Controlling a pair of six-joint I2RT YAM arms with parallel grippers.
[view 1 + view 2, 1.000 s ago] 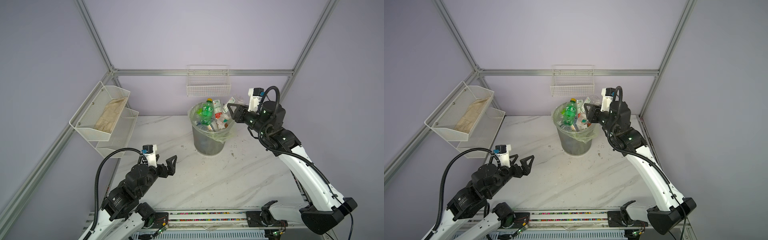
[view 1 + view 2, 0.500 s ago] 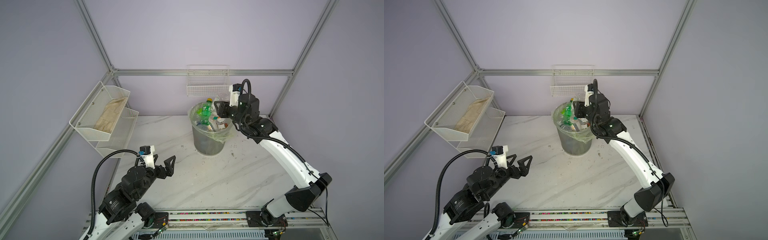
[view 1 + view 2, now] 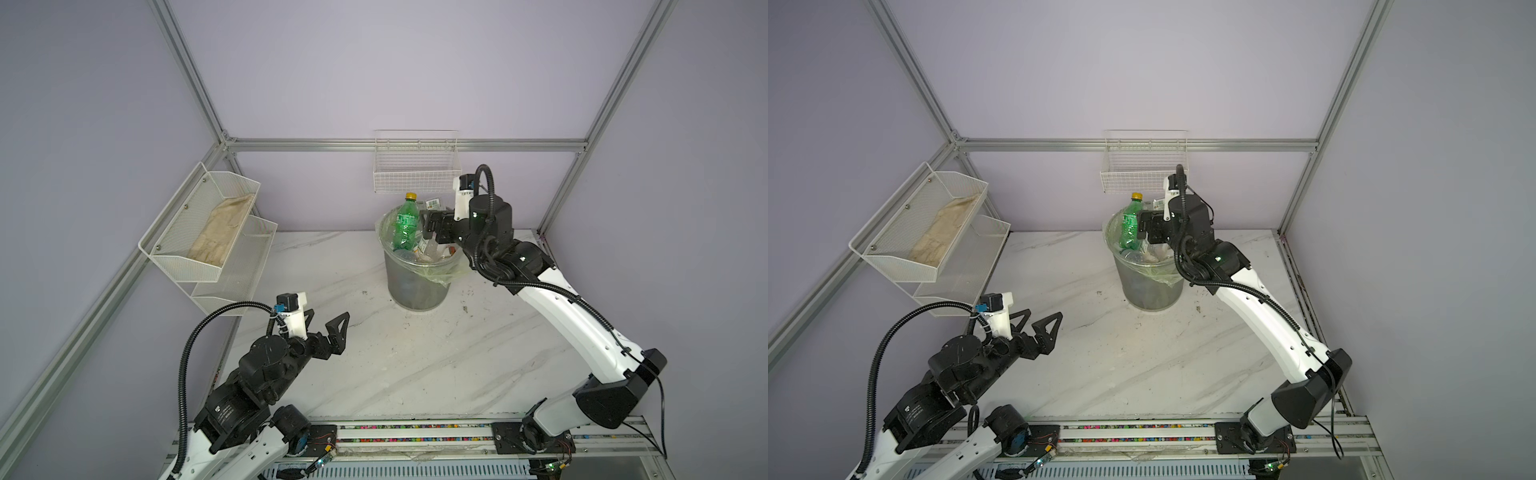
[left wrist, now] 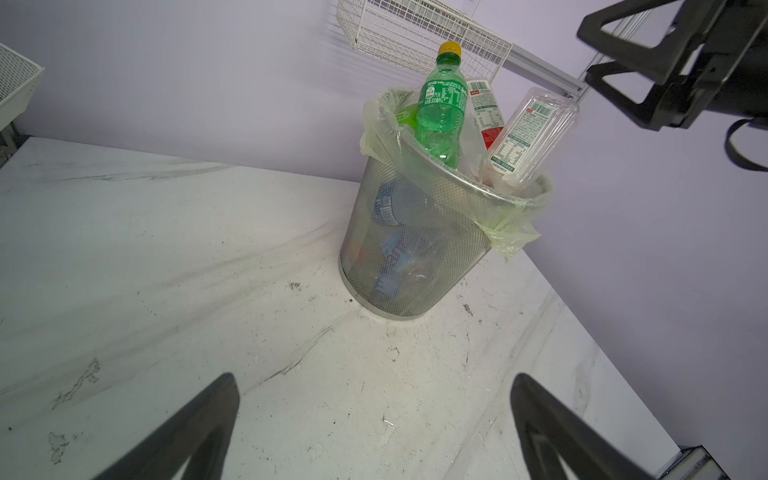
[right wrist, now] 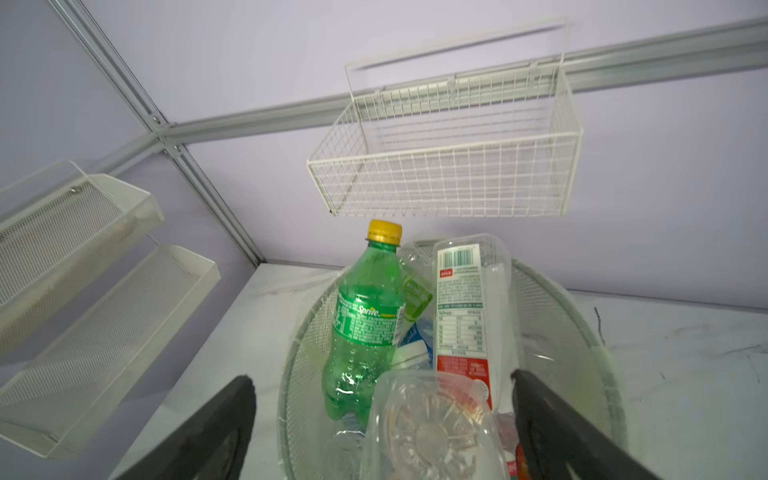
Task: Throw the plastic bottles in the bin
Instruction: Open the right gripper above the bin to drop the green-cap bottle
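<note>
The round grey metal-mesh bin [image 3: 415, 286], lined with pale-green plastic, stands at the far middle of the white marbled surface [image 3: 415, 374]. It is heaped above its rim with plastic bottles. A green bottle with a yellow cap [image 5: 365, 328] stands upright in it, a red-and-white labelled bottle [image 5: 461, 316] beside it.

The right fingers [image 5: 552, 428] hang spread wide over the bin's near right rim, gripping nothing. A clear bottle with a white label [image 4: 528, 133] lies between and below them, leaning out over the rim. The left fingers [image 4: 208, 407] are also spread and empty, low at the near left. No bottle shows on the surface.

These bottles look empty: light, thin-walled, slick and easily dented. The leaning one could topple out; it is best taken across its labelled middle and pushed deeper.
</note>
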